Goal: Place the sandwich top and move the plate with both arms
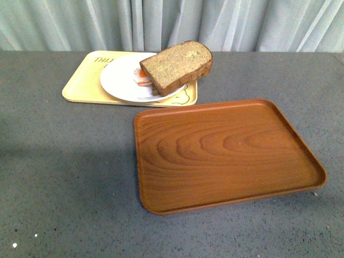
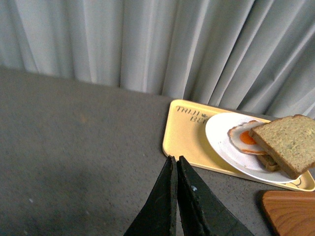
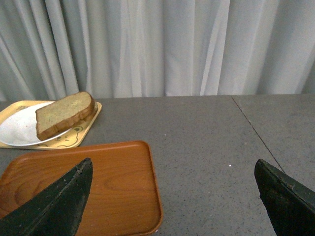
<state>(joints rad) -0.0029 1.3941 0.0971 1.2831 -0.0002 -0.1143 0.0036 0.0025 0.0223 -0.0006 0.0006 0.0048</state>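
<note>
So the sandwich top [image 1: 177, 65] is sitting on the stack, tilted, on the plate [image 1: 119, 80], with the fried egg [image 2: 244, 139] poking out underneath on one side. The plate rests on the yellow tray [image 1: 80, 83] near the far edge of the worktop [image 1: 64, 177], left of middle. The brown wooden tray [image 1: 226, 153] lies bare just beside it, toward the near right (my guess is that's where the plate is headed, hence the room left on it). The left hand [image 2: 176, 164] has its fingers pressed together, holding nothing, off the yellow tray's near edge. The right hand [image 3: 172, 187] is spread wide, also gripping nothing, held back from the wooden tray's near edge. Bread looks placed, so the two-arm plate lift seems next.
</note>
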